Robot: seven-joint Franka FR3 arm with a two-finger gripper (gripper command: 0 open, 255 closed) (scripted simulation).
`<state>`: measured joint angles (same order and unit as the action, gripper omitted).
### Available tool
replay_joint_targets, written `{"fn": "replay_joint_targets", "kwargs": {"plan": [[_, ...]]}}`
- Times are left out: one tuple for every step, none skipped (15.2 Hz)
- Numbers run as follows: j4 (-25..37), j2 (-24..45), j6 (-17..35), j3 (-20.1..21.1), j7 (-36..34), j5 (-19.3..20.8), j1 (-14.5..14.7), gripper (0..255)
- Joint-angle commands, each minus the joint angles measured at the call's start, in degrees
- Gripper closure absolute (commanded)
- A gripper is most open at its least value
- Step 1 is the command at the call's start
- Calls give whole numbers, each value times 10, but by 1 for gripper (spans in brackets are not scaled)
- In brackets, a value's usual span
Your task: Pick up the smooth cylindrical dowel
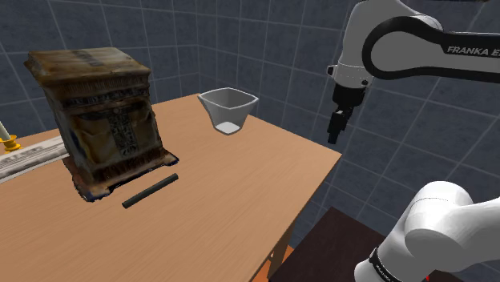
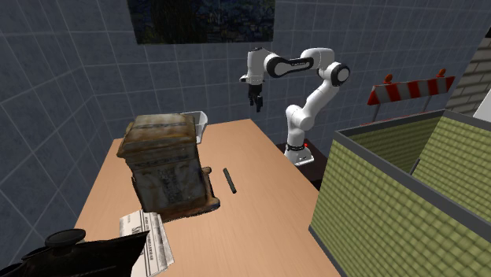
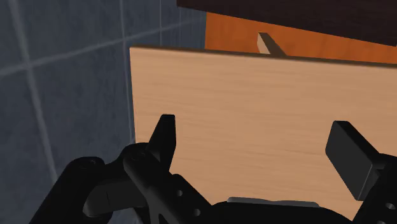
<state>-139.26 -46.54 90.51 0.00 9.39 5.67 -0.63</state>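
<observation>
The smooth dark dowel [image 1: 150,191] [image 2: 230,180] lies flat on the wooden table [image 1: 240,200] [image 2: 252,228] [image 3: 254,83], toward the middle of the top. It sits just beside the base of a worn brown chest [image 1: 104,116] [image 2: 165,161], on the side facing the shoulder view's near edge, with a narrow strip of bare wood between the two. A pale, open-topped cup [image 1: 228,110] [image 2: 197,122] stands close to the table's far edge by the tiled wall. A printed sheet [image 1: 28,156] [image 2: 149,236] lies on the other side of the chest. The black gripper [image 1: 336,132] [image 2: 255,101] [image 3: 254,137] hangs in the air above the table's corner nearest the stand, pointing down and well apart from the dowel. In the wrist view its two fingers stand wide apart with nothing between them, only the table's corner and edge below.
</observation>
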Motion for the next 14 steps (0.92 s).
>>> {"fn": "replay_joint_targets", "kwargs": {"plan": [[0, 0, 0, 0, 0, 0, 0, 0], [11, 23, 11, -1, 12, -1, 7, 0], [22, 46, 21, -1, 23, -3, 15, 0], [34, 68, 31, -1, 35, -4, 22, 0], [47, 90, 40, -1, 47, -6, 29, 0], [60, 112, 48, -1, 59, -8, 36, 0], [73, 134, 55, 0, 71, -10, 43, 0], [86, 155, 62, 1, 83, -12, 49, 0], [101, 176, 68, 2, 95, -15, 56, 0], [115, 197, 73, 3, 107, -17, 63, 0], [130, 218, 77, 5, 119, -19, 69, 0], [145, 238, 82, 7, 131, -22, 75, 0], [160, 258, 85, 9, 142, -24, 81, 0], [176, 277, 88, 12, 154, -27, 87, 0]]}}
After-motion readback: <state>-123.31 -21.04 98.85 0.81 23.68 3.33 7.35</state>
